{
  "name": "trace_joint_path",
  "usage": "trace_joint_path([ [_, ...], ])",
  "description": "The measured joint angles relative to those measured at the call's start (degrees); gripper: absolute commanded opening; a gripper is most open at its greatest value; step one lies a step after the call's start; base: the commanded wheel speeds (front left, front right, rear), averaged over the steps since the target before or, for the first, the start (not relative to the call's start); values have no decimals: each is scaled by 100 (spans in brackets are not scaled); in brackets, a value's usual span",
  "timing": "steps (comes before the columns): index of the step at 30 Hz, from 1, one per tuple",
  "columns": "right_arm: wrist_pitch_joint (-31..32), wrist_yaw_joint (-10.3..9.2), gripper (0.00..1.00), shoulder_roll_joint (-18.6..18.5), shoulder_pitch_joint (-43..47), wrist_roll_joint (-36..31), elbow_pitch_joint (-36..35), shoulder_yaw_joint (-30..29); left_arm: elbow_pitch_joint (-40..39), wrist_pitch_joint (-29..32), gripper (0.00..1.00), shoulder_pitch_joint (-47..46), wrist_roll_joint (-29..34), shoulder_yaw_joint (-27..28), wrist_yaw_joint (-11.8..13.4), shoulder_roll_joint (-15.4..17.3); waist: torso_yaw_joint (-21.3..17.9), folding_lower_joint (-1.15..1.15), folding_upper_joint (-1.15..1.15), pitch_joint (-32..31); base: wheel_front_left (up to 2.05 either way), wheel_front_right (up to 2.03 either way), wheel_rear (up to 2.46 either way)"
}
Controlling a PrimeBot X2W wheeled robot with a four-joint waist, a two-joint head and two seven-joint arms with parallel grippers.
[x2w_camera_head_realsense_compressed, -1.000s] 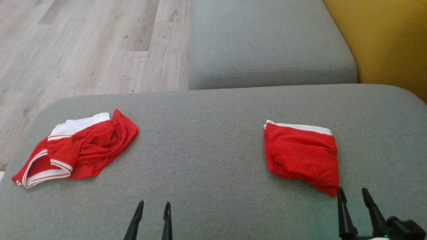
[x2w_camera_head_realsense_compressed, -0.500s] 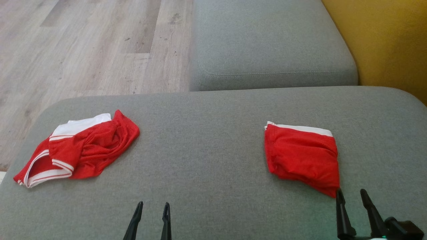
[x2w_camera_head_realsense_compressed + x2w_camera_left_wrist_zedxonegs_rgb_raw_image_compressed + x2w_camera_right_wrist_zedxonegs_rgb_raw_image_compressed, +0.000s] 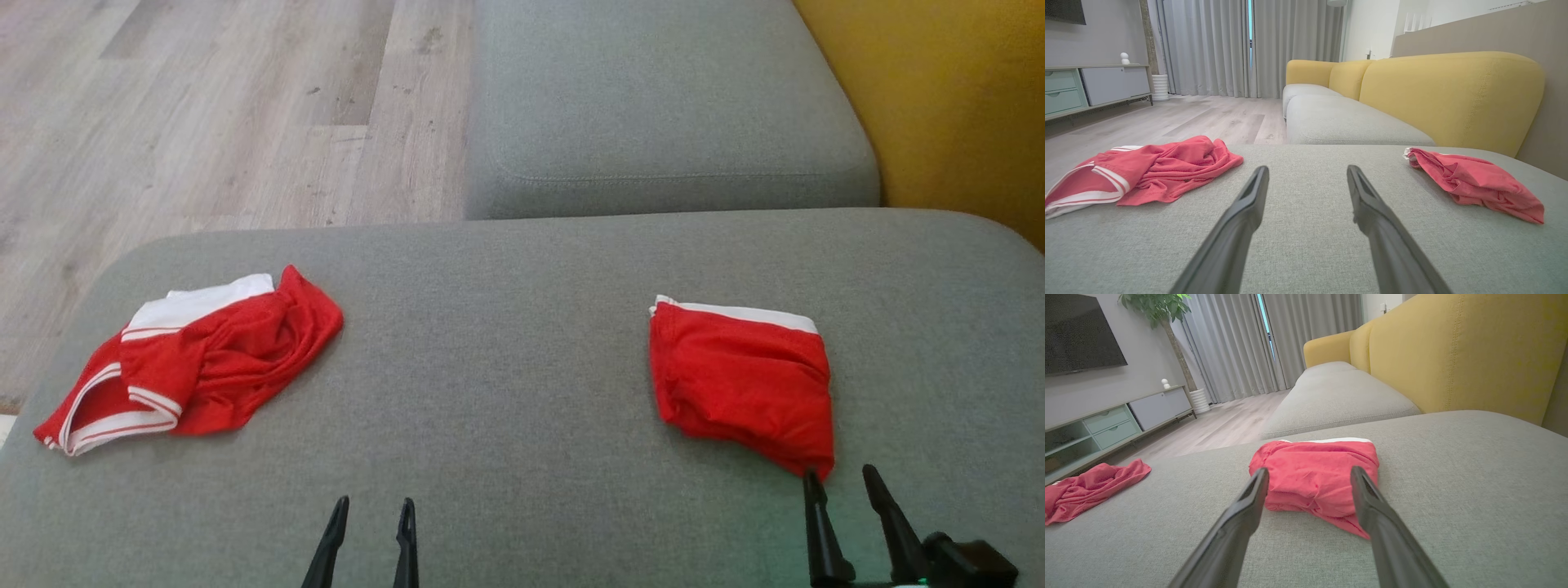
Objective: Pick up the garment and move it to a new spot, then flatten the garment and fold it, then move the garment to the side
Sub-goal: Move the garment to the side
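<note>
1. Head view: the crumpled garment [image 3: 204,367], red with white bands, lies on the left part of the grey sofa cushion [image 3: 506,392], near its left edge.
2. The folded garment [image 3: 739,384], red with a white band along its far edge, lies on the right part of the same cushion, well apart from the crumpled one.
3. The left hand [image 3: 375,500] is over bare cushion between them, fingers wide and empty.
4. The right hand [image 3: 839,471] is also wide and empty, with its fingertips at the folded garment's near corner. Contact cannot be told.
</note>
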Motion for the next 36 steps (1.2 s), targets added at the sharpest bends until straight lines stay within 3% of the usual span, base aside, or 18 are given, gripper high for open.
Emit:
trace_joint_path([
  [9,0,0,100,-30,-2,-76,53,129,-83,0,100,-17,-15,-8,43,0,97,0,0,234,0,0,0],
  [13,38,0,100,-245,-178,377,398,90,-123,0,100,-66,-14,-29,43,-1,139,0,0,521,0,0,0],
  [20,1002,0,100,-876,-1155,1449,505,-33,-160,-1,100,-318,-15,-179,40,-4,188,1,0,932,0,0,0],
  [27,2094,0,100,-1365,-1758,1953,713,-234,-186,0,100,-677,-60,-253,40,-9,213,1,0,1345,0,0,0],
  [36,2853,0,100,-1450,-2425,2047,1267,-342,-189,-1,100,-1071,-119,-401,47,-13,280,1,0,1839,0,0,0],
])
